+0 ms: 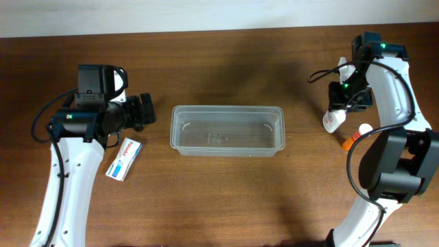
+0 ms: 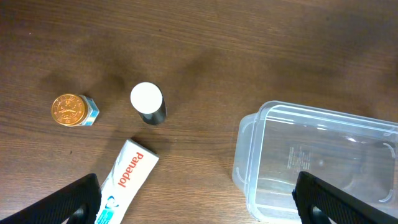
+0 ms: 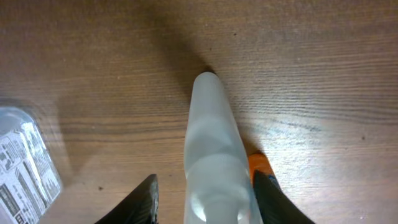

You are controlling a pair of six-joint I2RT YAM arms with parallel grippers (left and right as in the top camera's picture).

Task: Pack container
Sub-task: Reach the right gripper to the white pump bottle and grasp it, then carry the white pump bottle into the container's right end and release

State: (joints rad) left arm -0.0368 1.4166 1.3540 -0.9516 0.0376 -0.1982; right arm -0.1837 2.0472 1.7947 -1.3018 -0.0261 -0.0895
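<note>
White bottle (image 3: pixel 214 149) is straddled by the right gripper (image 3: pixel 206 193), grip undeterminable, white-capped orange bottle (image 3: pixel 260 163) alongside; left gripper (image 2: pixel 196 199) is held open.

Centre: container (image 1: pixel 227 108), long side horizontal | Left: left gripper (image 1: pixel 145 112) near its end; white carton (image 1: pixel 124 159) below | Right: right gripper (image 1: pixel 341 103) at white bottle (image 1: pixel 333 120); white-capped orange bottle (image 1: pixel 357 136) beside

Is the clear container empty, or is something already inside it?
Empty: the overhead view shows only the bare clear floor of the container; no item lies inside.
</note>
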